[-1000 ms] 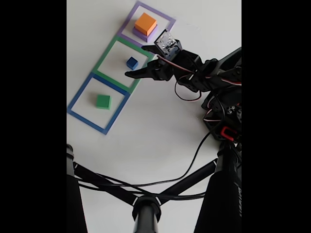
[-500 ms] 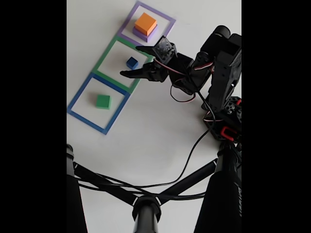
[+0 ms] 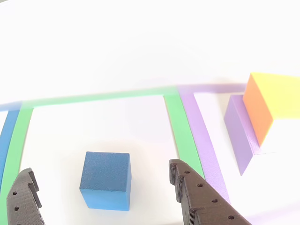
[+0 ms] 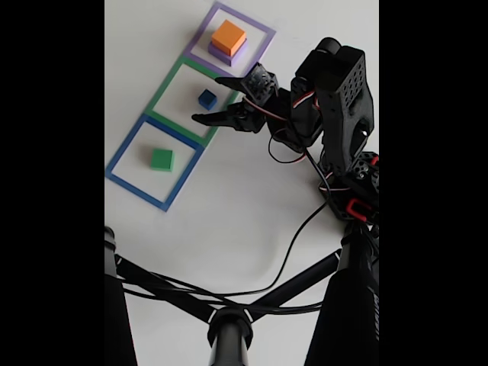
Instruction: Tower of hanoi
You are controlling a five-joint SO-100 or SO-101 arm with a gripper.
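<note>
With its fingers spread wide, the claw (image 4: 211,98) lines up on the blue cube (image 4: 207,98) (alone inside the green square outline (image 4: 164,87)), apparently not yet touching it; beyond that outline, the orange cube (image 4: 229,36) tops the purple cube (image 4: 226,55).

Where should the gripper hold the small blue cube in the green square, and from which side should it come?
Probably by the blue cube's two flat side faces, coming straight on: the open gripper already has a finger on each side, and the cube stands alone in the green square.
</note>
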